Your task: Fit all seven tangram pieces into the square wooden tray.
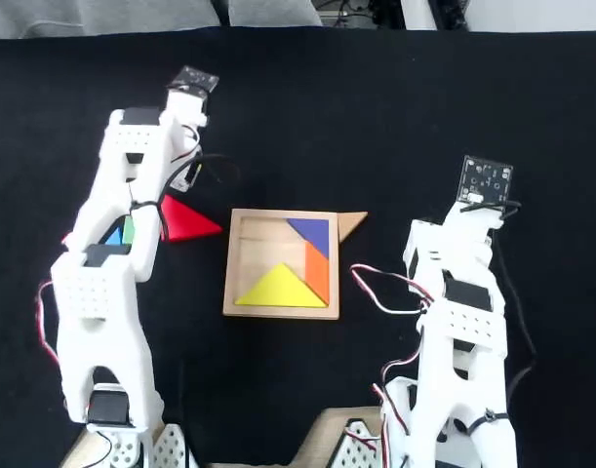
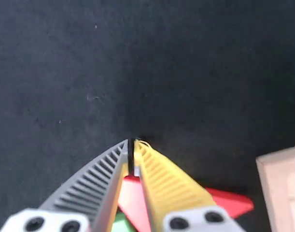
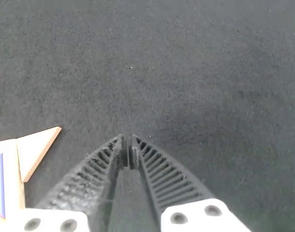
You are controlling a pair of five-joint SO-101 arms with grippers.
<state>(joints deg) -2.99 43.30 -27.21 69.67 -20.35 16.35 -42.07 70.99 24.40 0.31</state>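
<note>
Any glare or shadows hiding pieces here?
High view: no glare on the tray; the left arm hides part of the red triangle. Left wrist view: soft shadow beyond the left gripper. Right wrist view: same beyond the right gripper.

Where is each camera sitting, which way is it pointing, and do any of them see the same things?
High view: fixed above the table, looking down on the tray, the left arm and the right arm.
Left wrist view: on the left arm, looking along its shut jaws at the black cloth, the red triangle and a tray corner.
Right wrist view: on the right arm, looking past its shut jaws at the cloth and the wooden triangle.
Shared: the high view also shows both triangles beside the tray.
</note>
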